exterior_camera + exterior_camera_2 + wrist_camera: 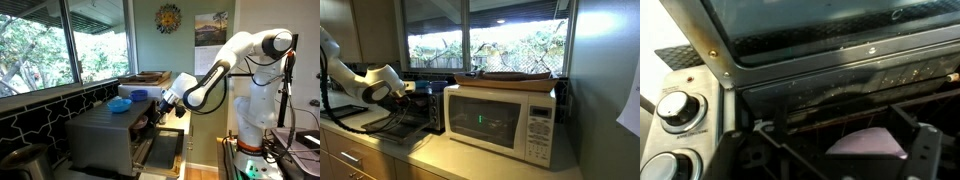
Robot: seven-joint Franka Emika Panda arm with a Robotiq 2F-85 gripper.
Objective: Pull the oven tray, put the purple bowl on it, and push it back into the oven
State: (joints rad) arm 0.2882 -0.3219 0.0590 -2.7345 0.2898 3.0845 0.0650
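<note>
Lilac plastic shows low in the wrist view: the purple bowl (870, 143) lies at the dark mouth of the oven (700, 75), between the spread jaws of the gripper (835, 148), seemingly touching neither finger. Thin bars of the oven tray (805, 124) run just beside it. In an exterior view a blue bowl (120, 103) rests on the oven's top.

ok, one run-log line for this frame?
gripper: open, at oven mouth | purple bowl: ahead, ungripped | oven door: down | blue bowl: on oven top
</note>
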